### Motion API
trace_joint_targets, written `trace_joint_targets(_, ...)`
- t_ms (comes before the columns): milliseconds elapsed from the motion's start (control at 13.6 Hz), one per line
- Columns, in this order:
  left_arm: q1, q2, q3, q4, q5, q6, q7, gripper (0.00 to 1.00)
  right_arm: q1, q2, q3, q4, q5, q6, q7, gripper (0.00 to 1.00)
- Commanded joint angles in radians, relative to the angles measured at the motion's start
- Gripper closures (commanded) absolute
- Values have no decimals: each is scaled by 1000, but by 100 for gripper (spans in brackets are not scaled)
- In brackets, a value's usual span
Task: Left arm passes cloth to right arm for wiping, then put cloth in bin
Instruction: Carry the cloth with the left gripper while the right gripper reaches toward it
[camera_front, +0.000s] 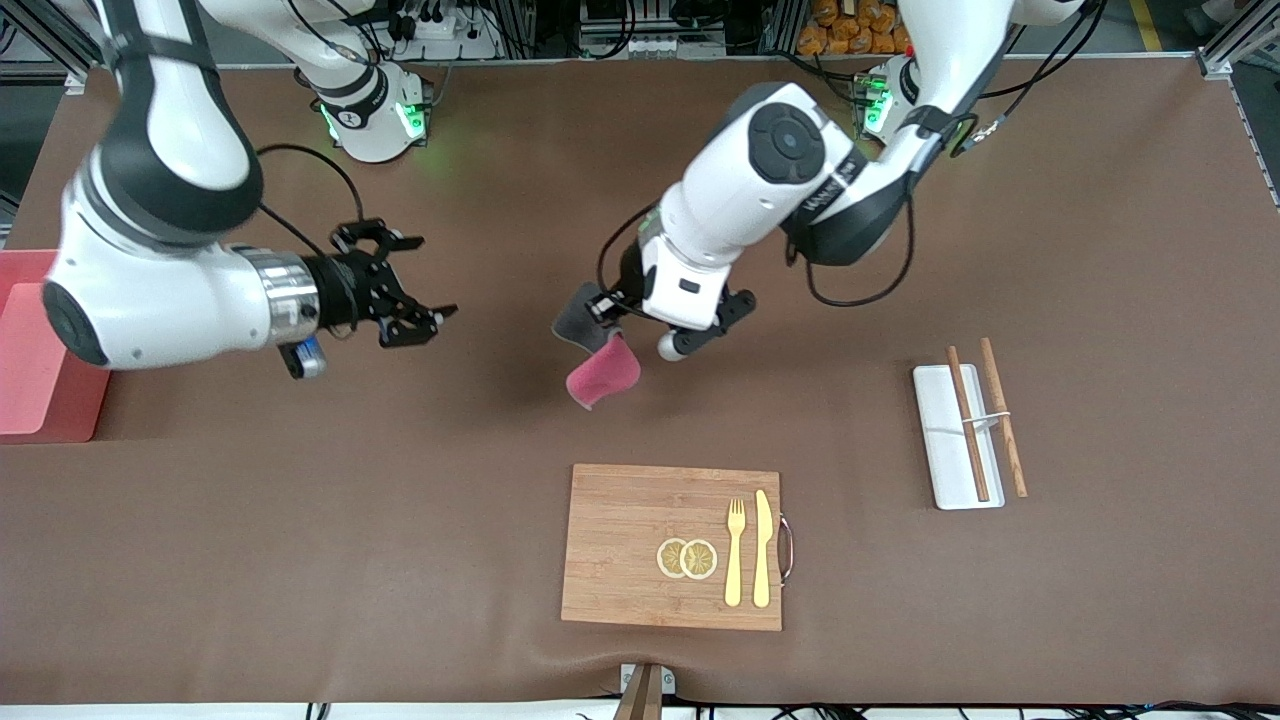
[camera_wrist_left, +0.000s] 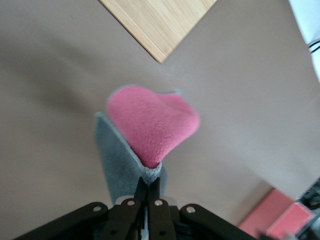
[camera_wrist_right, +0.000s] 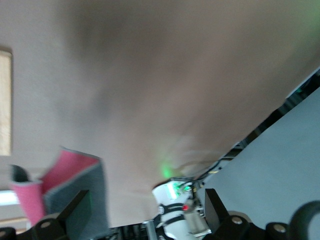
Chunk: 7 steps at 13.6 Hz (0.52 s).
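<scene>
Fingers (camera_wrist_left: 141, 192) of the left gripper (camera_front: 603, 310) pinch a corner of the cloth (camera_front: 600, 362), which hangs in the air over the bare bench (camera_front: 300, 520). Spread wide and empty, the right gripper (camera_front: 420, 280) hovers over the bench between the cloth and the bin (camera_front: 35, 350).

— How is the light in the front view?
— Even and bright from above, soft shadows under the arms, green glow at the bases.
— And the wrist views?
— Blurred, mostly the right one – the cloth (camera_wrist_left: 150, 125) looks soft-edged.
</scene>
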<state>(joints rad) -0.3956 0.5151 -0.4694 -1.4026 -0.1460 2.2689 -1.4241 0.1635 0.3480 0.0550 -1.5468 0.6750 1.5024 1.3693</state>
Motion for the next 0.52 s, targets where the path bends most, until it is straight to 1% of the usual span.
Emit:
trace_joint_targets(0,-40,35,3,33,-18,87,-113,100,25,28,5,-27,46,103,39,0)
trace_joint_targets(147,-65,51,3,34,-18,142,-171,100,54,46,6,-29,63,148,40,0)
trace_joint_targets(221,-78,57,3,40,-18,167,-200,100,74,52,6,-29,99,157,42,0)
trace_joint_targets(368,-98,83,5,68,-18,198,-257,100,108,57,6,-32,124,160,50,0)
trace_joint_targets(442,-101,92,5,79,-18,198,-262,100,117,57,5,-33,124,171,53,4)
